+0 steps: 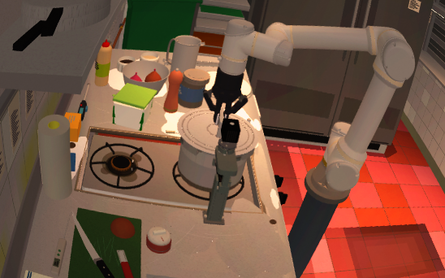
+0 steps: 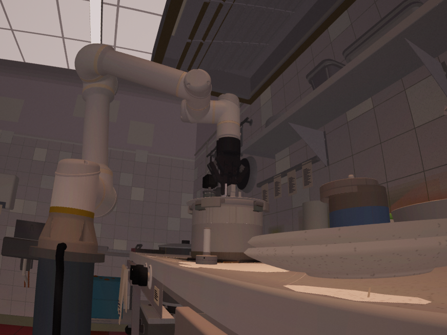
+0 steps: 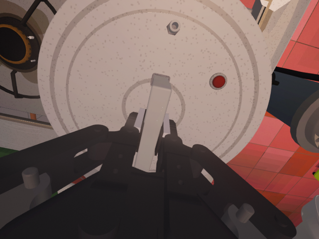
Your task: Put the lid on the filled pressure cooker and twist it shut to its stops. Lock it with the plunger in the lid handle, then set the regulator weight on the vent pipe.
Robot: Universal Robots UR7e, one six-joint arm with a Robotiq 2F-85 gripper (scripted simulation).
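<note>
The round speckled lid (image 3: 154, 74) sits on the pressure cooker (image 1: 213, 156) on the right burner of the hob. A pale upright grip bar (image 3: 154, 121) rises from the lid's centre. My gripper (image 3: 152, 128) comes straight down over the lid, and its fingers are closed on that bar. The vent pipe (image 3: 174, 26) and a red pin (image 3: 218, 81) stand bare on the lid top. The long lid handle (image 1: 221, 179) with a black block (image 1: 230, 131) points toward the counter's front. A small cylinder on a round base (image 2: 206, 248), perhaps the regulator weight, stands on the counter beside the cooker.
The hob's left burner (image 1: 121, 163) is free. Behind the cooker stand a jar (image 1: 193, 87), a pepper mill (image 1: 173, 90), a jug (image 1: 183, 53) and a bowl (image 1: 145, 75). A paper roll (image 1: 55, 156) stands left. A chopping board (image 1: 106, 244) and red timer (image 1: 158, 239) lie in front.
</note>
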